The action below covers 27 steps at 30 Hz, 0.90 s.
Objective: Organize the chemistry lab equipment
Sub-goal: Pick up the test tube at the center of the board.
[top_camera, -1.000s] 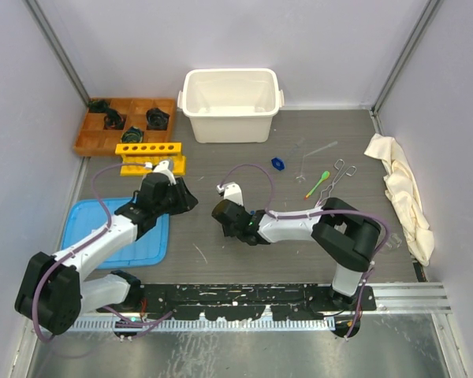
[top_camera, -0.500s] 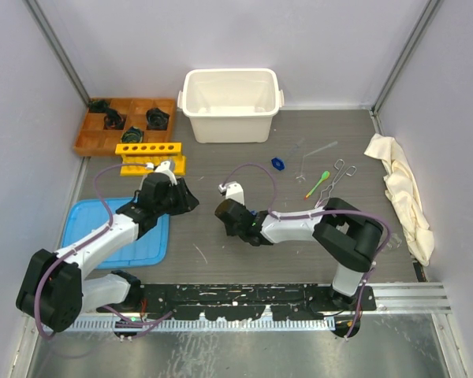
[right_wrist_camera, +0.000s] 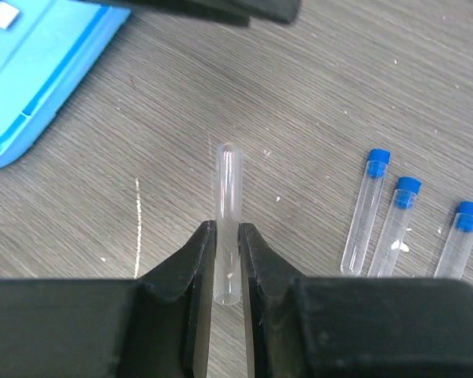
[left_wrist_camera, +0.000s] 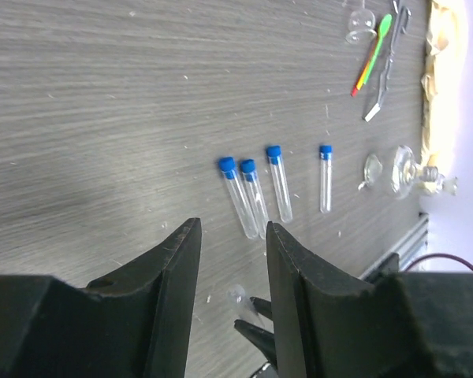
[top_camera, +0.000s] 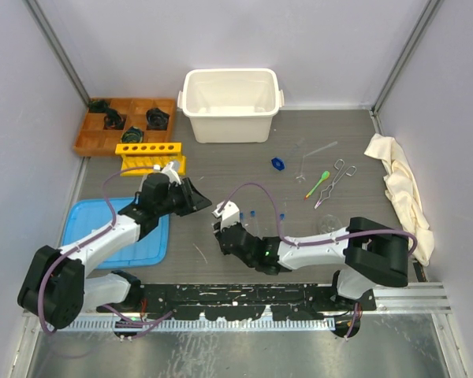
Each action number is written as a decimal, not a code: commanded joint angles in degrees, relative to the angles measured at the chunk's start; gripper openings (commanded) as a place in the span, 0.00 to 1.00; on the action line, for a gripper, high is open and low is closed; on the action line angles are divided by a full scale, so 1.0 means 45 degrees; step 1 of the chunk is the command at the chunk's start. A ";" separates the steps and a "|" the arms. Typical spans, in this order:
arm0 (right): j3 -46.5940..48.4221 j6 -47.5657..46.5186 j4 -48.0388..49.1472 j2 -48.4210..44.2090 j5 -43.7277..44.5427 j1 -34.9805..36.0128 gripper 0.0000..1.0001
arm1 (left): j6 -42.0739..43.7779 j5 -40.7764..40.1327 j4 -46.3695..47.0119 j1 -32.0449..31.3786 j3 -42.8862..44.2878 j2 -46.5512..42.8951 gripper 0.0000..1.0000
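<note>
My right gripper (top_camera: 218, 230) (right_wrist_camera: 226, 236) is shut on a clear uncapped glass tube (right_wrist_camera: 229, 205) and holds it just above the table. My left gripper (top_camera: 199, 201) (left_wrist_camera: 231, 230) is open and empty, close beside it; the held tube's tip (left_wrist_camera: 241, 294) shows between its fingers. Several blue-capped tubes (left_wrist_camera: 256, 193) (right_wrist_camera: 365, 209) (top_camera: 252, 213) lie side by side on the table. The flask (top_camera: 329, 223) (left_wrist_camera: 404, 169), green spoon (top_camera: 320, 180) (left_wrist_camera: 376, 49) and forceps (top_camera: 336, 176) lie to the right. The yellow rack (top_camera: 150, 156) stands at the back left.
A white bin (top_camera: 232, 102) stands at the back centre, an orange tray of black parts (top_camera: 91, 135) at the back left. A blue mat (top_camera: 83, 228) (right_wrist_camera: 47, 71) lies under the left arm. A cream cloth (top_camera: 402, 197) lies at the right. A small blue piece (top_camera: 277, 164) lies mid-table.
The right arm has drawn back toward the near edge with the uncapped tube, uncovering the capped tubes. The left gripper has shifted slightly right.
</note>
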 commanded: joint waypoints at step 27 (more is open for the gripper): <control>0.0397 -0.1113 0.1777 -0.0378 0.2493 0.0609 0.19 | -0.1914 0.2880 0.2151 -0.0167 -0.0878 -0.0201 0.36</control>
